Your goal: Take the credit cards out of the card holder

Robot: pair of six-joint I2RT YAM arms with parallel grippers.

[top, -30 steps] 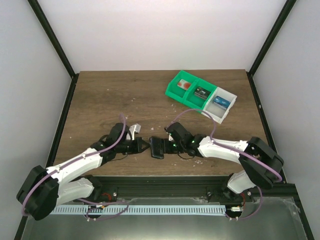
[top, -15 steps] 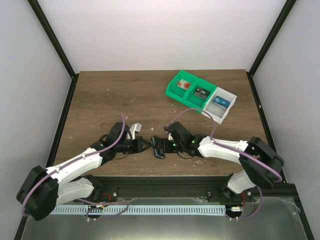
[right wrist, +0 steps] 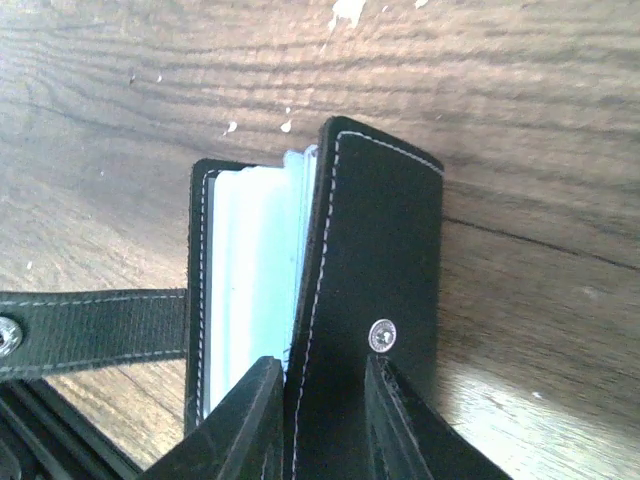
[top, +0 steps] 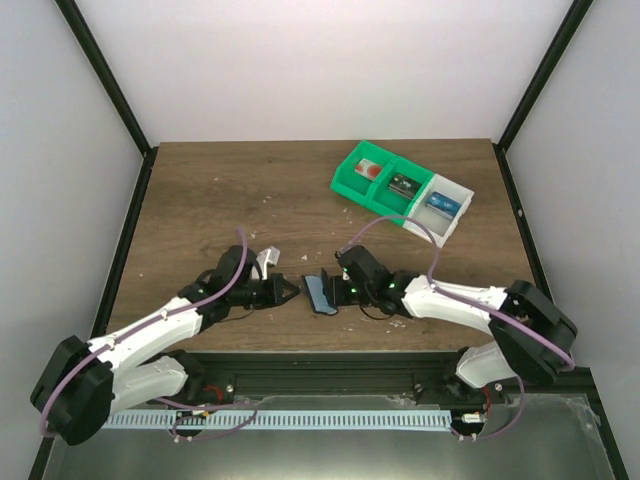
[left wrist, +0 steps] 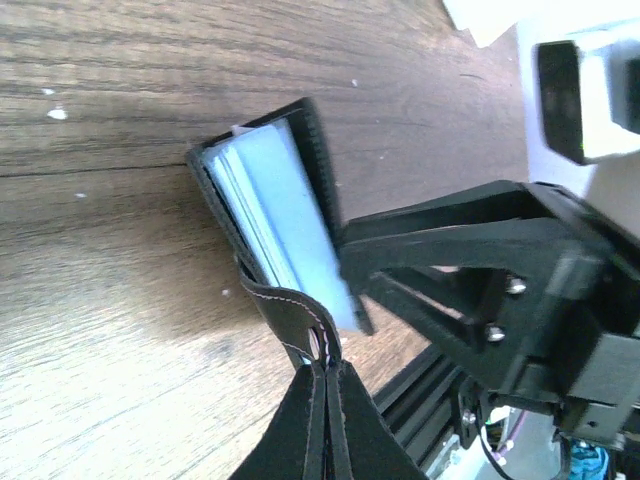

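We see the card holder (top: 320, 293) standing on its edge on the counter (top: 200, 200), near the front middle, right between the two claws. It gapes partly open. The left claw (left wrist: 325, 372) is clenched on the holder's side tab (left wrist: 292, 312), which curls up from the black edge into its pinched fingers. The right claw (right wrist: 322, 366) grips the black cover flap (right wrist: 375, 250): one finger sits inside, against the pale blue inner panels (right wrist: 250, 270), and the other outside, just below the metal snap (right wrist: 380, 335). The panels show as a thin stack (we cannot tell cards from pockets). Well apart, at the far right of the counter, stand the green-and-white bins (top: 342, 176).
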